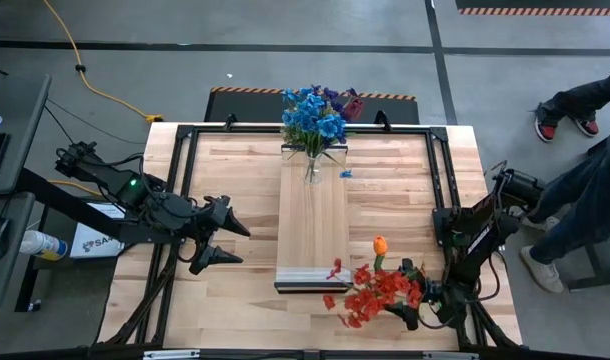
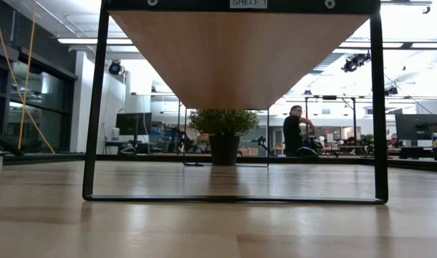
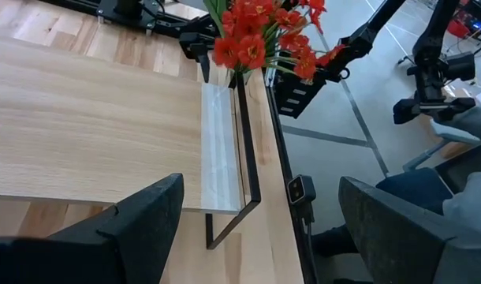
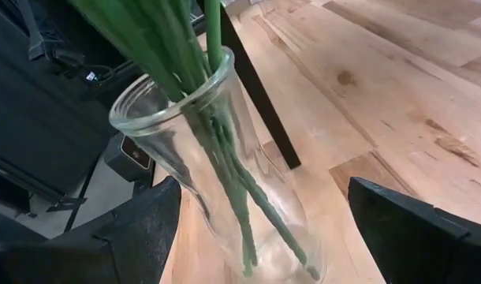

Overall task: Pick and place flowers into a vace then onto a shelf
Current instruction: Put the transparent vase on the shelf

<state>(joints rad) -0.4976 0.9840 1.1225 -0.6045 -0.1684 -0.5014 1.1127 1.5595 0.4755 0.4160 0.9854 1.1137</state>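
Close before the right gripper (image 4: 256,237), between its spread fingers (image 4: 114,237): a clear glass vase (image 4: 217,181) of green stems, standing on the tabletop (image 4: 398,95), not clasped, fingers apart on either side. Seen from above, red and orange flowers (image 1: 375,287) just left of that right gripper (image 1: 421,313), at the near end of the shelf (image 1: 312,225).

Going from left to right across the table: left gripper (image 1: 228,243), fingers wide apart and holding nothing, hovering over bare wood just left of the shelf, pointed toward it. Ahead of it in its wrist view, beyond its dark fingers (image 3: 146,221), the shelf's pale metallic end edge (image 3: 221,150) and black frame, with the red blooms (image 3: 260,35) farther on.

Beyond the left gripper, at the shelf's far end: a second glass vase (image 1: 312,168) with blue and purple flowers (image 1: 315,115), standing on the shelf.

At table height: underside of the shelf (image 2: 240,50), a potted green plant (image 2: 223,132) and a person (image 2: 296,130) in the room behind.
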